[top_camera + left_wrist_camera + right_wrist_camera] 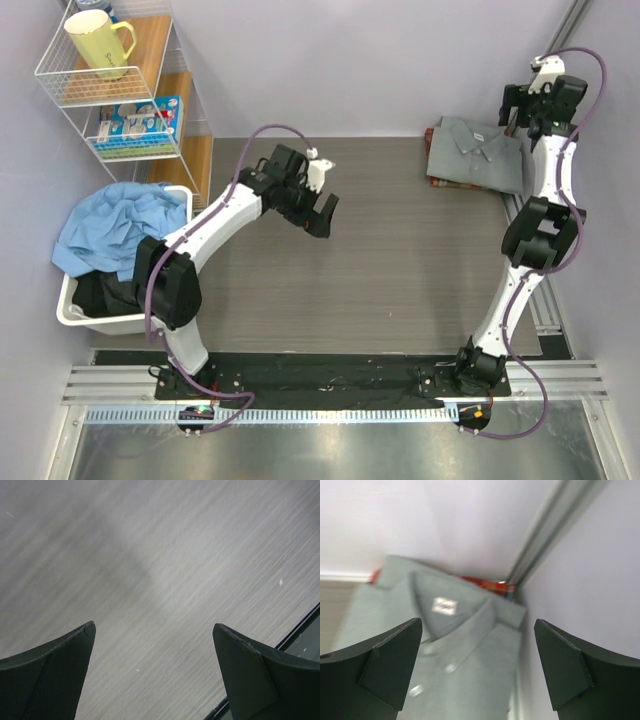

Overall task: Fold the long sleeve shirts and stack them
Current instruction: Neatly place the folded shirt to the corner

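The grey long sleeve shirt (475,153) lies folded at the table's back right, collar toward the wall. Under it lies the plaid shirt (434,181), showing only as a thin red edge. In the right wrist view the grey shirt (470,660) fills the space below, with its collar label and pale buttons in sight, and a red plaid strip (485,584) peeks out behind the collar. My right gripper (477,625) hangs open above the collar, holding nothing; from above it (512,108) sits high at the back right. My left gripper (322,215) (154,626) is open over bare table.
A white basket (70,310) at the left holds a blue cloth (115,225) and dark clothing. A wire shelf (60,90) with a yellow mug (98,42) stands at the back left. A metal rail (545,310) runs along the right wall.
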### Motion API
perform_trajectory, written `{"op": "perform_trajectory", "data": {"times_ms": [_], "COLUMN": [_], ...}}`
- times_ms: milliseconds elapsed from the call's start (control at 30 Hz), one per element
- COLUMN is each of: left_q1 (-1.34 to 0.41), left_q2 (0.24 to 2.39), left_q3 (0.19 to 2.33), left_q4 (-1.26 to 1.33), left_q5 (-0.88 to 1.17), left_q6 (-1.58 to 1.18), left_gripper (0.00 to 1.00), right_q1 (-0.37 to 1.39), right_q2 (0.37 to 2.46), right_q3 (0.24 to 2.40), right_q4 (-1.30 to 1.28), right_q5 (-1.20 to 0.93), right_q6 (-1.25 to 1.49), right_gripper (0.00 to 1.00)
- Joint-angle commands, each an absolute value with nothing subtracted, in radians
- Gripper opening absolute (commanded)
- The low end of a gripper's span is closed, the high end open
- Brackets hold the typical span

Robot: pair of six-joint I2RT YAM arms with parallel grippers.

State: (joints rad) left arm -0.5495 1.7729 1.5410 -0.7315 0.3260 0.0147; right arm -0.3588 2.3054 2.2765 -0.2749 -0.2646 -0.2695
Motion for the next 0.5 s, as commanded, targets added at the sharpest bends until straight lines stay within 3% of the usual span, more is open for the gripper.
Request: {"op": "perform_trajectory", "data": {"times_ms": [0,200,467], "left_q1": [-0.497,-0.457,-0.416], "left_q2": [1.798,1.783,1.62], "left_q3": [1.708,1.806,1.545], "left_q4": [-0.816,-0.867,-0.804], "left_q5": [0.338,0.25,0.207], "left_q6": [-0.049,-0.031,-0.038], "left_gripper": [1.0,1.0,1.0], "right_q1": [-0.266,-0.115,-0.014], "right_q2": [2.057,1.802,1.525], "right_q3": [2.147,1.748,1.318], "right_q4": [-0.435,-0.534,-0.519], "right_q5": [-0.33,-0.394,-0.42], "right_q6": [-0.249,-0.186,-0.16], "right_gripper": [1.0,1.0,1.0]}}
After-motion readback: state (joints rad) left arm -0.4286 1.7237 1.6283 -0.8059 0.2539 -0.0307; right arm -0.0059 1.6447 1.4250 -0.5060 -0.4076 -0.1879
